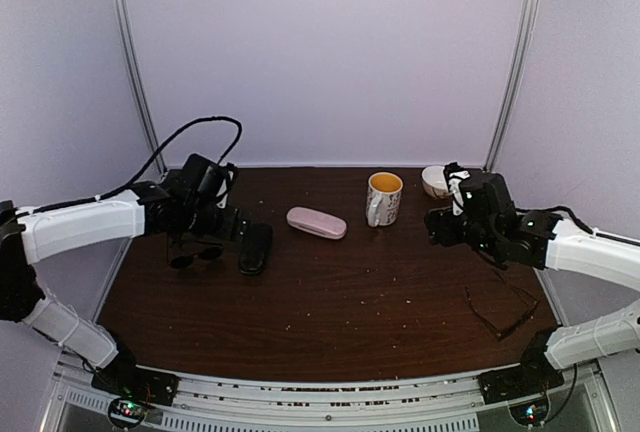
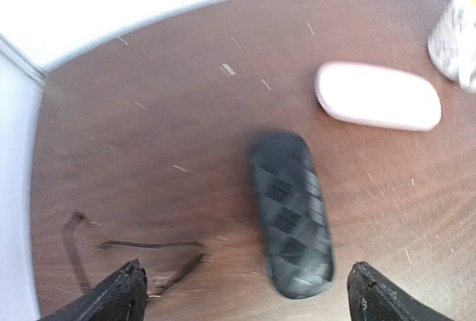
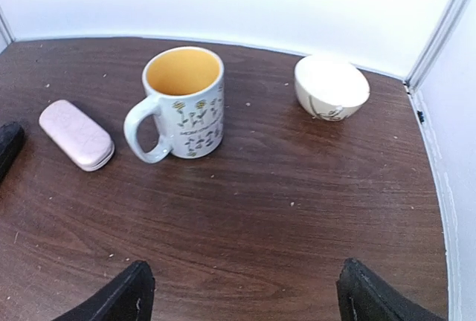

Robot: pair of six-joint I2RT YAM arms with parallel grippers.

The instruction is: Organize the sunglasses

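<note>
Left gripper point(image 2: 245, 276): jaws apart, empty, above black case point(image 1: 255, 248) | sunglasses point(image 1: 195, 255): just left of case | I'd shift left, straddle bridge, lower level, close gently.

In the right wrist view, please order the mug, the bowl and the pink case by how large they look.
Largest: mug. Then bowl and pink case look about alike; the bowl is farther back, so I leave them unranked.

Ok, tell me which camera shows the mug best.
Right wrist view: the mug stands whole and sharp, with handle, yellow inside and flower print visible. The top external view shows the mug whole but small. The left wrist view catches only a blurred sliver at its right edge.
</note>
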